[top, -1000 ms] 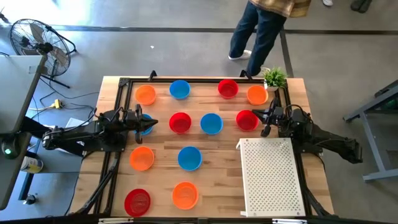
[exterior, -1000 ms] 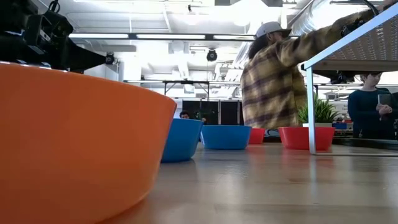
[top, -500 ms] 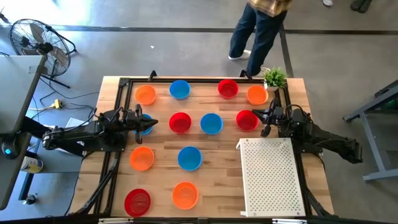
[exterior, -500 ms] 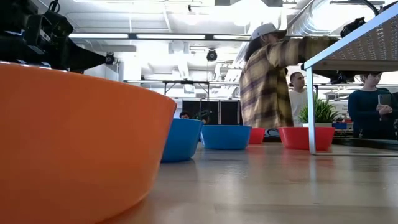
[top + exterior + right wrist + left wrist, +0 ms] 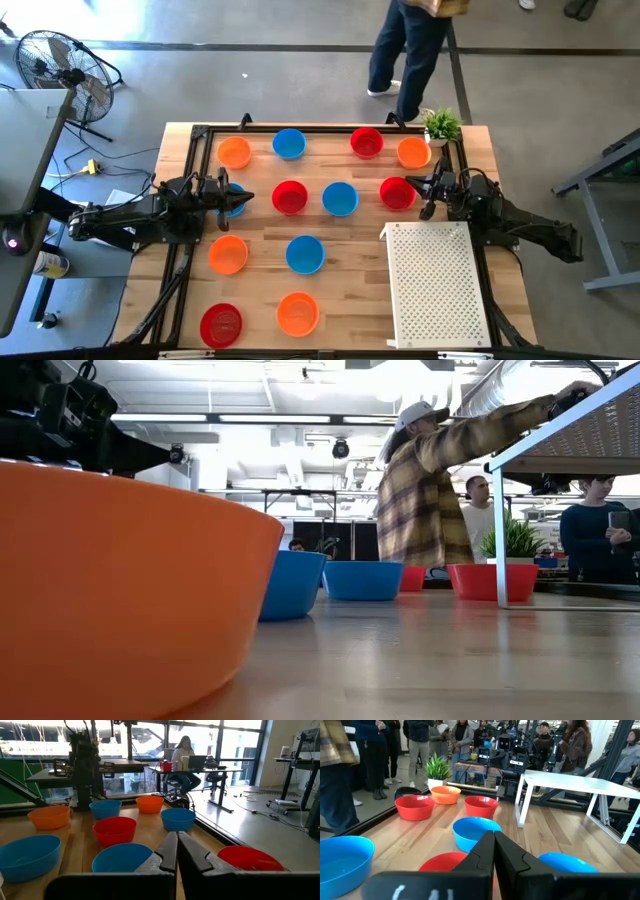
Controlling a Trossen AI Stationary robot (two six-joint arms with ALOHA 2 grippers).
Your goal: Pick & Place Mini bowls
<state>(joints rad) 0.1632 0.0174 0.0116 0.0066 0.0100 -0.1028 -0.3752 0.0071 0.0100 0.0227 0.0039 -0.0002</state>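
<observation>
High view: the mini bowls lay spread over the wooden surface point(image 5: 260, 240). Far row: orange bowl point(image 5: 234, 152), blue bowl point(image 5: 289, 143), red bowl point(image 5: 367, 142), second orange bowl point(image 5: 413, 152). Middle row: a blue one partly hidden under my left jaws, then central red bowl point(image 5: 290, 197), central blue bowl point(image 5: 340, 198), and right red bowl point(image 5: 396, 192). Nearer rows: orange point(image 5: 228, 254), blue point(image 5: 305, 254), red point(image 5: 221, 324), orange point(image 5: 297, 313). White perforated tray point(image 5: 436, 285) stood at the near right. My left gripper point(image 5: 240, 198) hung over the left edge bowl; my right gripper point(image 5: 424, 190) hung just beside the right red bowl. A person point(image 5: 410, 50) stood on the floor beyond the far edge, near a small potted plant point(image 5: 441, 125).

Low view: a large orange bowl rim point(image 5: 120, 590) filled the foreground; blue and red bowls sat farther back. A person in a plaid shirt point(image 5: 425, 495) reached toward the tray's raised edge.

Left wrist view: my left jaws were pressed together, pinching nothing, above a red bowl.

Right wrist view: my right jaws were pressed together, empty, bowls beyond them.
</observation>
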